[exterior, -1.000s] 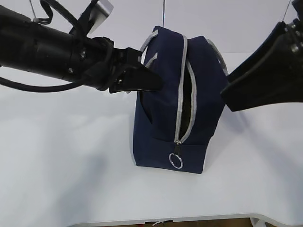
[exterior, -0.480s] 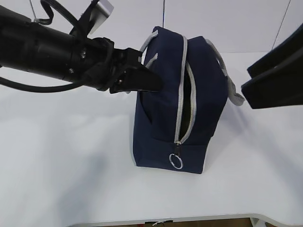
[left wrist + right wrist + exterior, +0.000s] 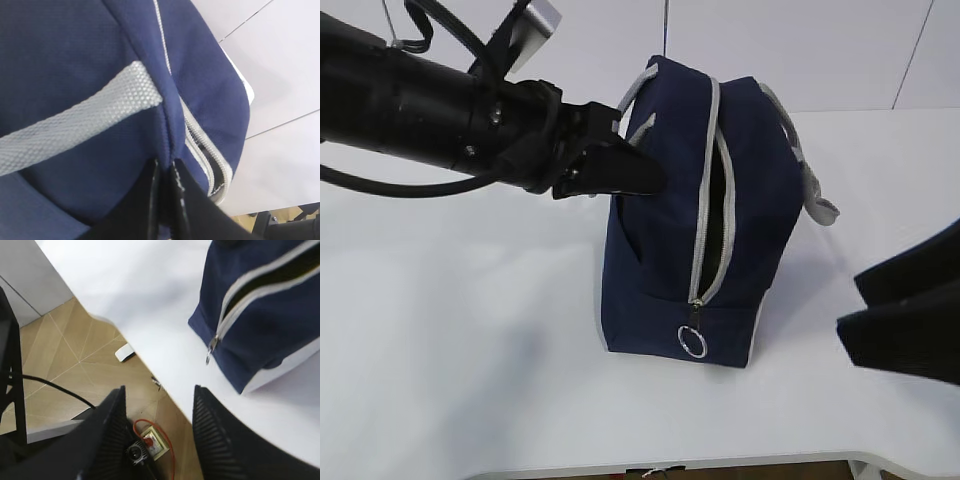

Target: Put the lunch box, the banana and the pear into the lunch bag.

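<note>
Lunch bag [image 3: 690, 220], boxy and navy blue, stands upright on a white table [image 3: 450, 350] at the centre of the exterior view. Its grey zipper [image 3: 705, 200] runs down the near face and is parted, leaving a narrow dark slit; a ring pull [image 3: 692, 342] hangs at the lower end. A grey webbing handle [image 3: 805, 170] droops over the bag's right side.

From the upper left of the frame, the left arm reaches in and its gripper [image 3: 640, 172] meets the bag's upper left edge. In the left wrist view that left gripper [image 3: 167, 192] is pinched closed on a fold of navy fabric beside another grey handle strap [image 3: 75, 127].

At the lower right of the exterior view sits the right gripper [image 3: 910, 315], partly open and holding nothing, well apart from the bag. The right wrist view shows the right gripper [image 3: 160, 435] hanging past the table edge, above a tiled floor [image 3: 65, 370].

No lunch box, banana or pear is visible in any view; whether they lie inside the bag cannot be told.

Likely risk: the slit looks narrow, so anything pushed in could snag on the zipper. Pulling the pinched fabric sideways might tip the tall bag.
</note>
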Robot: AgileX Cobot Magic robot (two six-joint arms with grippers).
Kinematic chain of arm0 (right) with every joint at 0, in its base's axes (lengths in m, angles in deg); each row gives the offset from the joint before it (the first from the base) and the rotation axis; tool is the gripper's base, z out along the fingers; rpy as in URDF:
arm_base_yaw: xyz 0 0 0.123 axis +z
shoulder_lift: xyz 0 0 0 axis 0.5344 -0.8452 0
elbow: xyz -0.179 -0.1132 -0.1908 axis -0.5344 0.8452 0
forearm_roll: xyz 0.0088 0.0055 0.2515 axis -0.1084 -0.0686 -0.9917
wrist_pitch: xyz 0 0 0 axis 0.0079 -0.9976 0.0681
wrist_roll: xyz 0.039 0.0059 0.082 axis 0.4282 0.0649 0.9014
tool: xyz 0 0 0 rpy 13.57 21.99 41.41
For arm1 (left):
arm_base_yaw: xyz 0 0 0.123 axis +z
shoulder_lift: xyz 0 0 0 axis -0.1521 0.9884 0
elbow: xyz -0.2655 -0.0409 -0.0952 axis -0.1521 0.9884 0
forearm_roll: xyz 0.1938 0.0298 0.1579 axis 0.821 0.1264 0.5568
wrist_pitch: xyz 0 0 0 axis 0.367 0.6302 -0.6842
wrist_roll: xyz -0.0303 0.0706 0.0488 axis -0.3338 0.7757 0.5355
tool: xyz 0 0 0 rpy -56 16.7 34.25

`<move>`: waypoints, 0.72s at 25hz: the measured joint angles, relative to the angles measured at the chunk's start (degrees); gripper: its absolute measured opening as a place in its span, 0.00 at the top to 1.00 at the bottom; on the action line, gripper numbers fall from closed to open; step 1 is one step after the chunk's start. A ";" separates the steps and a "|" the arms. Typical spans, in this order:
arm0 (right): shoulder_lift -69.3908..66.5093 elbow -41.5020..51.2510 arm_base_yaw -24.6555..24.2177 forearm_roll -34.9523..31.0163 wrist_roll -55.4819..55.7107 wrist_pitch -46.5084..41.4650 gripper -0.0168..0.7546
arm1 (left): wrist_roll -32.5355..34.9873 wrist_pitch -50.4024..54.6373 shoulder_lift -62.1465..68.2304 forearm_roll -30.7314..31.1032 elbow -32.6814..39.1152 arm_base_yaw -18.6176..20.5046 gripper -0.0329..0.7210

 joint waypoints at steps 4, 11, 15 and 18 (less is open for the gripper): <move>0.45 6.63 0.00 -3.09 -3.34 5.12 0.50 | 0.00 0.04 0.00 0.00 0.00 0.00 0.97; 0.45 16.39 0.00 -19.73 -19.28 14.08 0.50 | 0.00 0.13 0.00 0.00 0.00 0.00 0.97; 0.45 19.57 0.00 -27.02 -28.62 16.27 0.50 | 0.00 0.16 0.00 0.00 0.00 0.00 0.97; 0.45 20.04 0.00 -28.52 -32.04 16.58 0.50 | 0.00 0.25 0.00 0.00 0.00 0.00 0.97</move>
